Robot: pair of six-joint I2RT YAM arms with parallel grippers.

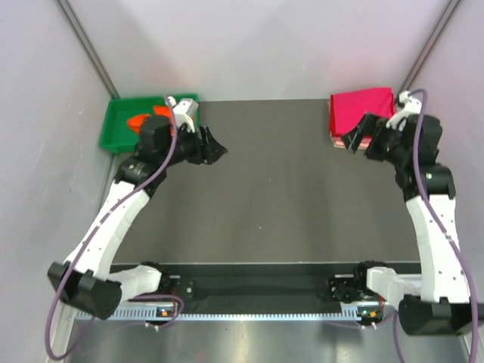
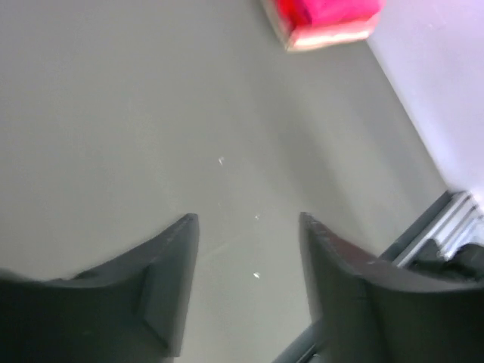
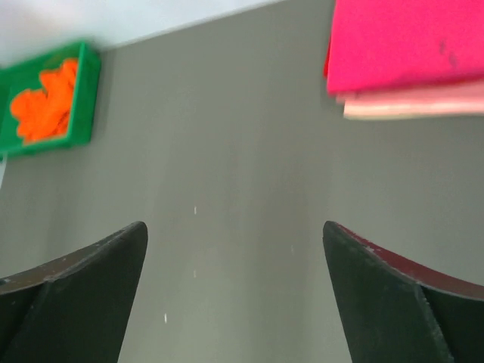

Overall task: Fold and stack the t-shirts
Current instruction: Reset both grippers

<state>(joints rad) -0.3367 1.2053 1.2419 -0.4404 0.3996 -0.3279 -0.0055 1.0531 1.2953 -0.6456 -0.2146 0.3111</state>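
Stack of folded shirts (image 1: pixel 360 112) stands at the far right corner of the table (image 1: pixel 287 197), orange shirt (image 1: pixel 139 121) lies crumpled in the green tray (image 1: pixel 115 130) awaiting folding; left gripper (image 1: pixel 215 151) and right gripper (image 1: pixel 349 142) both spread, empty.

Bare table (image 1: pixel 287 197) centre between green tray (image 1: pixel 115 127) far left and folded t-shirts (image 1: pixel 358 110) far right.

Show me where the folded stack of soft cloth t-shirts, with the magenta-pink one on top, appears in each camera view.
Top external: the folded stack of soft cloth t-shirts lies at the far right corner.
Left wrist: at the top edge, right of centre, partly cut off.
Right wrist: in the upper right corner, cut off by the frame.
Shared landmark: the dark grey table top beneath it.
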